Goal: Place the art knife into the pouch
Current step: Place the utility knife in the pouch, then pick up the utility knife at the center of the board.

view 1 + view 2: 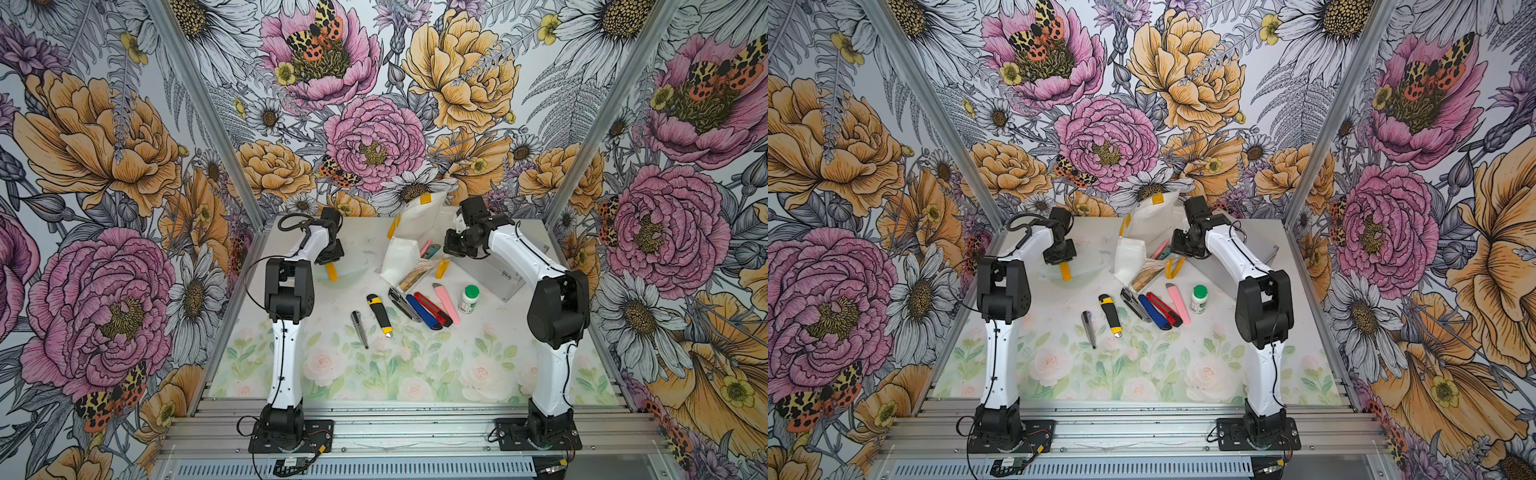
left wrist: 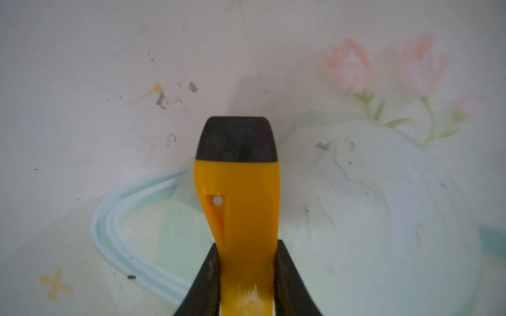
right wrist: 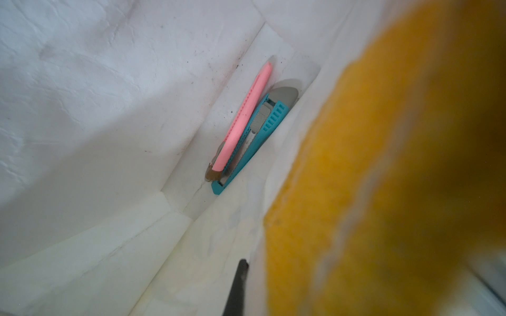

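Observation:
My left gripper [image 2: 246, 246] is shut on a yellow art knife [image 2: 241, 191] with a black end, both fingers pressed to its sides. In both top views this art knife [image 1: 331, 271] [image 1: 1064, 271] pokes out below the left gripper [image 1: 330, 262] over a pattern printed on the tabletop at the back left. The pouch [image 1: 409, 232] [image 1: 1142, 232] stands open at the back middle, white inside, with yellow handles. My right gripper [image 1: 451, 251] pinches its rim beside a yellow handle [image 3: 383, 191]; one finger [image 3: 238, 284] shows. A pink knife [image 3: 246, 117] and a teal knife [image 3: 260, 136] lie inside.
Several more knives lie in a row mid-table, from a slim silver one [image 1: 359, 328] to a pink one [image 1: 448, 303]. A white bottle with a green cap [image 1: 468, 299] stands right of them. A silver metal case [image 1: 505, 274] sits under the right arm.

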Controlling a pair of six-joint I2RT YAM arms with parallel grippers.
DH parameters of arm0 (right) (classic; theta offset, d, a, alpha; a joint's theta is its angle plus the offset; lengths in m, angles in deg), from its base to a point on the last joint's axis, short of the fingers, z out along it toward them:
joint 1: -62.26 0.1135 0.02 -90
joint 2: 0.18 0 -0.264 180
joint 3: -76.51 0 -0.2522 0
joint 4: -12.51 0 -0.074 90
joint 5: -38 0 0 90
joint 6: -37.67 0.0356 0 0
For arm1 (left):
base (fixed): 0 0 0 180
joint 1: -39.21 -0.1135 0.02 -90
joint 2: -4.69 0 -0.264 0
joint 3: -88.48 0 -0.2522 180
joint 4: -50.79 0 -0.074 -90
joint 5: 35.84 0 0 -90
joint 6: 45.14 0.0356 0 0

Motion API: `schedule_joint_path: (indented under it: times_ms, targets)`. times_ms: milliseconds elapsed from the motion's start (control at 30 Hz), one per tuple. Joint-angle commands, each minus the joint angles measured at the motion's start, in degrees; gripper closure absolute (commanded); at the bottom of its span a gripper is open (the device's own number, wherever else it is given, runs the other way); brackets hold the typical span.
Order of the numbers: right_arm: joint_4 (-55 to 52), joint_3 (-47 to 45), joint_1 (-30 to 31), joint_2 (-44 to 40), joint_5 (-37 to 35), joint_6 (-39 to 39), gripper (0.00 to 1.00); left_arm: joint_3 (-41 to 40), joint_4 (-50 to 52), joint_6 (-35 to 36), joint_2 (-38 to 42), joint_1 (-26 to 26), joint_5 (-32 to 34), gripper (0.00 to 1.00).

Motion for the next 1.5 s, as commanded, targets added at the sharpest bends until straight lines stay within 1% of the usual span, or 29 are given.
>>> schedule_joint_path:
  times_ms: [0, 33, 133, 200, 267, 367, 433, 500, 533, 567, 633, 667, 700, 767, 833, 933, 1000, 1033, 1100, 1133, 1167, 1200, 1300, 1367, 1467]
  targets:
    - [-0.82, -0.12, -0.36, -1.89, 0.51, 0.40, 1.00, 6.73, -0.46, 3.94, 10.89, 3.71, 0.87, 0.77]
    - [-0.75, -0.06, -0.35, -1.85, 0.65, 0.40, 1.00, 9.30, -0.46, 4.74, 11.73, 4.91, 0.12, 0.77]
    - [-0.64, -0.06, -0.30, -1.86, 0.76, 0.40, 1.00, 18.19, -0.52, 6.28, 12.71, 9.25, -7.39, 0.78]
    - [-0.56, -0.30, -0.31, -1.83, 0.68, 0.48, 1.00, 23.94, -0.89, 7.14, 11.64, 12.86, -12.73, 0.78]
    - [-0.47, -0.45, -0.21, -1.83, 0.74, 0.58, 1.00, 28.44, -1.15, 9.16, 9.66, 16.69, -14.57, 0.77]
    - [-0.38, -0.40, -0.13, -1.83, 1.09, 0.59, 1.00, 33.20, -1.42, 12.76, 5.89, 21.04, -14.09, 0.77]
    - [-0.42, -0.57, -0.13, -2.05, 1.11, 0.49, 1.00, 33.75, -1.88, 12.26, 4.21, 21.88, -15.02, 0.76]
    - [-0.39, -0.73, -0.19, -2.31, 1.03, 0.40, 1.00, 33.97, -2.75, 10.75, 2.69, 21.87, -16.75, 0.72]
    - [-0.38, -0.82, -0.17, -2.37, 1.02, 0.32, 1.00, 34.28, -3.18, 10.47, 2.00, 21.91, -17.71, 0.69]
    - [-0.39, -0.79, -0.18, -2.45, 1.03, 0.31, 1.00, 34.69, -3.69, 10.40, 1.42, 22.10, -18.30, 0.61]
    - [-0.38, -0.78, -0.12, -2.50, 1.02, 0.40, 1.00, 35.84, -3.97, 10.52, 0.59, 22.49, -17.56, 0.31]
    - [-0.38, -0.92, -0.13, -2.54, 1.03, 0.40, 1.00, 36.30, -3.98, 10.46, 0.56, 22.43, -17.08, 0.20]
    - [-0.38, -1.04, -0.15, -2.69, 0.90, 0.49, 1.00, 36.30, -4.01, 10.67, 0.91, 22.31, -16.51, 0.17]
    - [-0.38, -1.27, -0.13, -2.88, 0.66, 0.41, 1.00, 35.56, -3.99, 11.86, 2.31, 21.99, -14.61, 0.15]
    - [-0.42, -1.32, -0.12, -2.81, 0.67, 0.41, 1.00, 32.54, -4.05, 13.37, 5.11, 21.36, -10.69, 0.14]
    - [-0.25, -1.16, -0.14, -2.58, 0.70, 0.58, 1.00, 23.15, -4.36, 13.78, 12.31, 19.42, -7.75, 0.13]
    - [-0.20, -0.93, -0.20, -2.21, 0.84, 0.58, 1.00, 13.92, -5.30, 13.66, 18.36, 17.68, -7.53, 0.11]
    - [-0.12, -0.75, -0.15, -2.05, 0.83, 0.58, 1.00, 9.06, -5.82, 13.62, 21.28, 16.94, -7.68, 0.07]
    - [-0.05, -0.29, -0.21, -1.55, 1.07, 0.46, 1.00, -1.96, -6.04, 13.23, 26.93, 15.55, -7.95, 0.06]
    - [-0.03, -0.06, -0.24, -1.29, 1.25, 0.48, 1.00, -6.72, -6.05, 12.41, 29.33, 15.21, -7.08, 0.06]
    - [-0.05, 0.24, -0.22, -1.01, 1.45, 0.49, 1.00, -13.21, -6.02, 10.71, 32.05, 14.99, -6.19, 0.06]
    - [-0.09, 0.49, -0.13, -0.62, 1.70, 0.49, 1.00, -19.43, -6.00, 8.66, 35.01, 15.00, -6.30, 0.06]
    - [-0.03, 1.01, -0.23, 0.01, 2.31, 0.44, 1.00, -35.05, -6.02, 2.33, 39.92, 15.86, -6.90, 0.08]
    - [-0.03, 1.11, -0.22, 0.34, 2.69, 0.38, 1.00, -42.42, -6.14, -0.88, 42.36, 17.00, -4.94, 0.07]
    - [-0.12, 1.08, -0.31, 0.62, 3.23, 0.14, 1.00, -50.18, -7.01, -4.62, 44.22, 17.43, -5.85, 0.08]
